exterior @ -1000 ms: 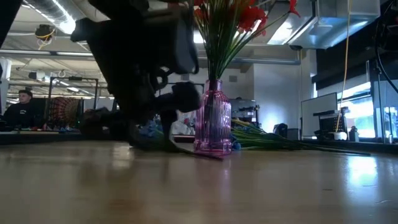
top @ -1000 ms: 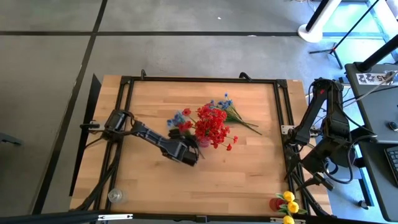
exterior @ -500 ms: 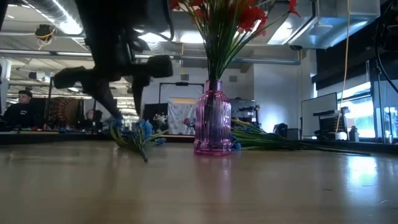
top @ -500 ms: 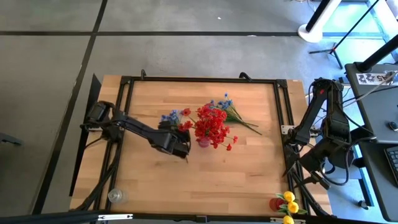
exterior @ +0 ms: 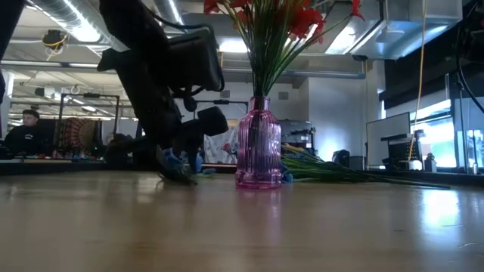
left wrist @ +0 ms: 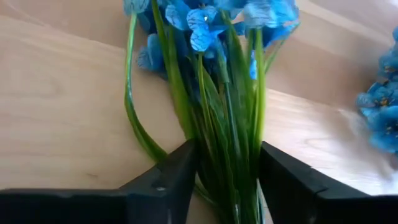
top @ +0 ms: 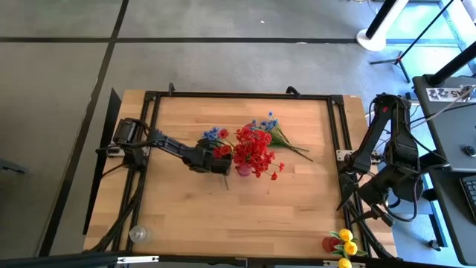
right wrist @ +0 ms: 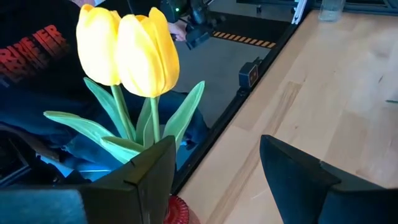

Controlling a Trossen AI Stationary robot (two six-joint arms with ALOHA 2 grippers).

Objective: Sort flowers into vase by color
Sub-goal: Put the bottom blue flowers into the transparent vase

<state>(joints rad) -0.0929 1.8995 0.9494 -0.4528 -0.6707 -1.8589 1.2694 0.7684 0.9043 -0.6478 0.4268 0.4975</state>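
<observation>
A pink glass vase [exterior: 259, 143] stands mid-table with red flowers [top: 253, 149] in it. My left gripper [top: 214, 161] is just left of the vase, closing on a blue flower sprig [top: 212, 134]. The sprig's blossoms [left wrist: 205, 25] point toward the far edge. More blue sprigs [top: 269, 125] lie on the table right of the vase. Yellow tulips [top: 344, 240] stand in a small red vase [right wrist: 177, 208] at the near right corner. My right gripper [right wrist: 217, 180] hangs open off the table's right edge, facing the tulips. My left gripper has the blue sprig's bundle of green stems [left wrist: 227, 149] between its two fingers [left wrist: 177, 180], below the blossoms. The fingers come from above and lie across the stems. The sprig lies on the table, blossoms ahead of the fingers and the stem tail behind them.
A clear glass [top: 137, 234] stands at the near left corner. A black frame [top: 238, 95] runs around the tabletop. Bare wood lies along the near side [top: 245, 216]. A person [exterior: 26, 132] sits far back in the room.
My left gripper moved toward the far edge. It rose and swung left away from the vase, then came back down beside it.
</observation>
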